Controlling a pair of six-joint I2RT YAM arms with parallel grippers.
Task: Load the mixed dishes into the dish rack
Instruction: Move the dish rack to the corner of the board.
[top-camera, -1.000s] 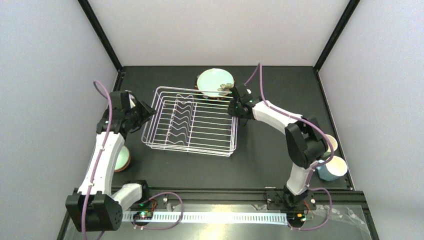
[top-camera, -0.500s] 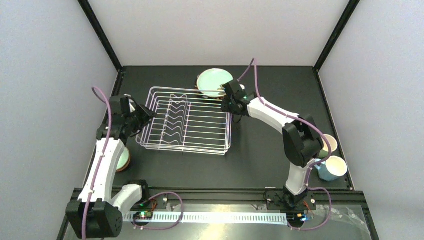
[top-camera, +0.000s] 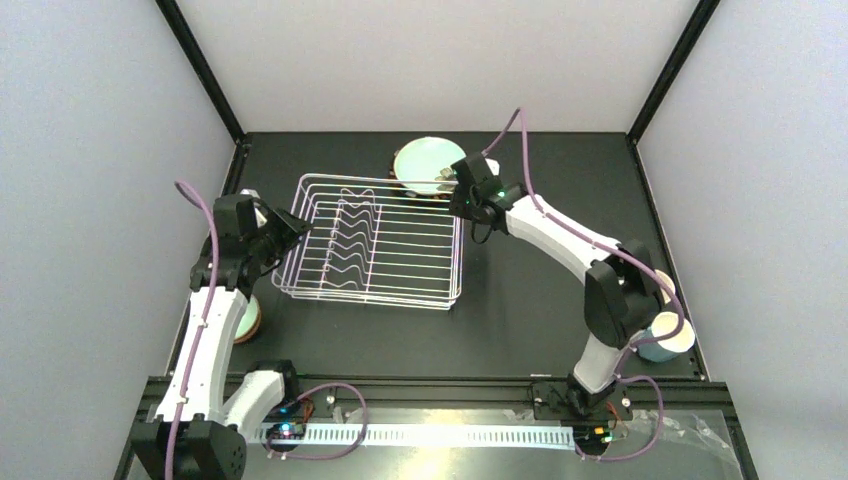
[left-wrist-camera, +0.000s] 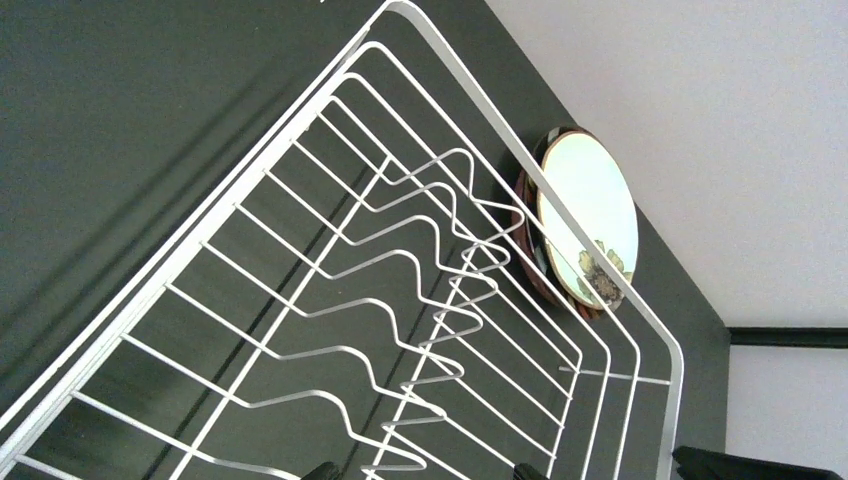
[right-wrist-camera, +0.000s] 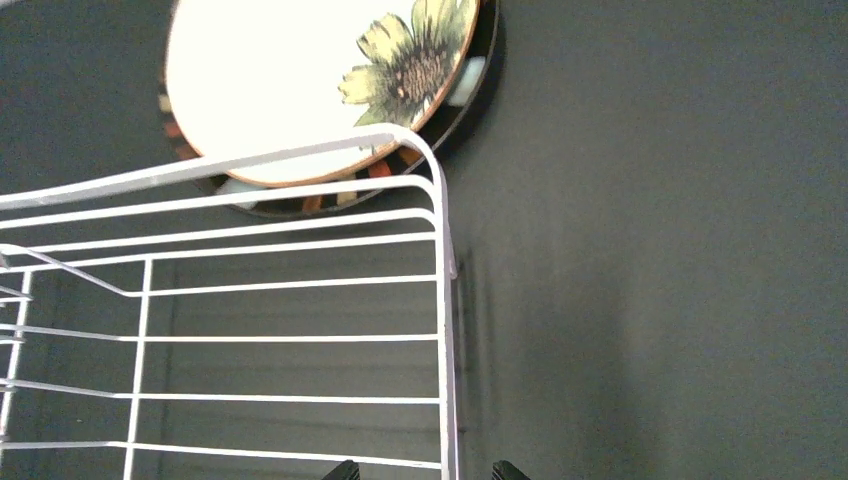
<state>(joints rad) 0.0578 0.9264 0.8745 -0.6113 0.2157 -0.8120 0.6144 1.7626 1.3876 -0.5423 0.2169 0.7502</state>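
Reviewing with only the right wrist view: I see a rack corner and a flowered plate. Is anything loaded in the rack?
Observer: No, the top view shows the rack holding no dishes.
Operator: Where are the mugs?
Observer: A light blue mug stands at the right edge of the table, beside the right arm.
Operator: And the left gripper?
Observer: The left gripper is open, at the rack's left end.
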